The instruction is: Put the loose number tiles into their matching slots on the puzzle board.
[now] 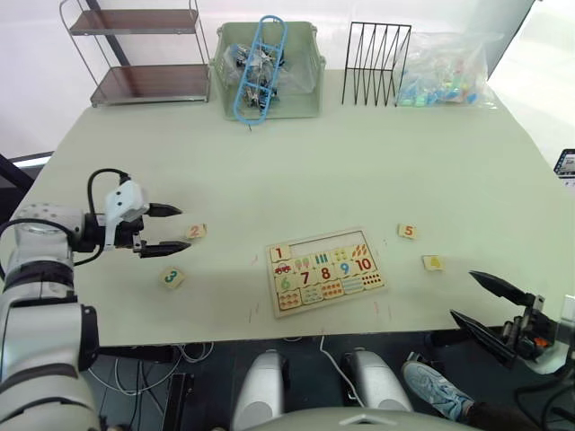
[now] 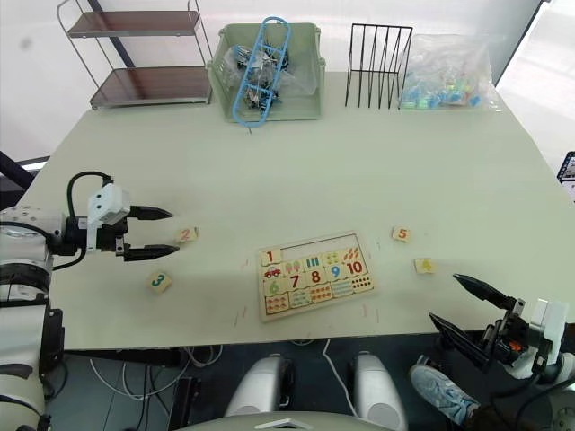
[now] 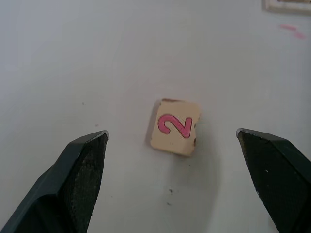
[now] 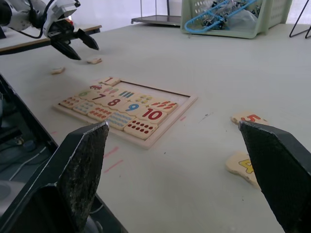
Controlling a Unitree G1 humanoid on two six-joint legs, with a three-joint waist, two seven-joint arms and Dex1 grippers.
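Left wrist view — left gripper [image 3: 172,145] spread wide, straddling 2 tile [image 3: 174,127].

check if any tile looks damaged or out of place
The 2 tile between the open left claw fingers has chipped, dark-edged corners. The 3, 4 and 5 tiles lie scattered off the puzzle board.

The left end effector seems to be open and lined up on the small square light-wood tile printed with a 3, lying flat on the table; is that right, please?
Not quite: the digit is wrong. The left end effector is open and lined up on the small square light-wood tile printed with a 2, lying flat on the table, as the left wrist view shows.
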